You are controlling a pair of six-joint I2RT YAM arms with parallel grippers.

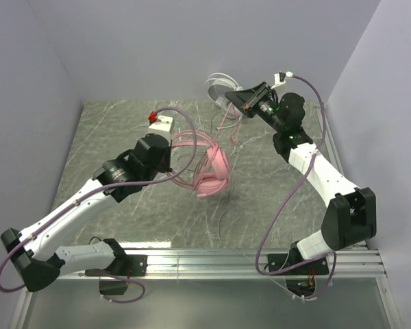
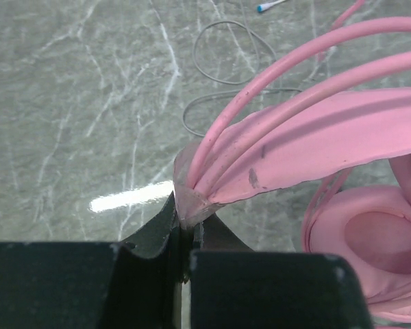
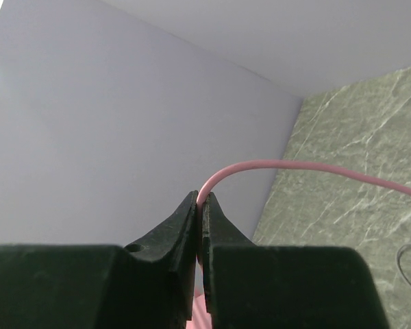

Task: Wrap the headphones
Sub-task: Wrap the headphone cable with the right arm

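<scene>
Both are gripping: my left tool (image 2: 185, 223) is clamping the band of the pink headphones (image 2: 329, 140), my right tool (image 3: 201, 203) is pinching their cable (image 3: 315, 166), which I reckon wants even winding tension.

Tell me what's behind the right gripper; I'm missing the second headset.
The white headphones, by the back wall; their band shows, the right gripper hides much of the rest.

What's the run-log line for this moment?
left gripper: shut on pink headphones at band | right gripper: shut on pink cable, above table | white headphones: by far wall
</scene>
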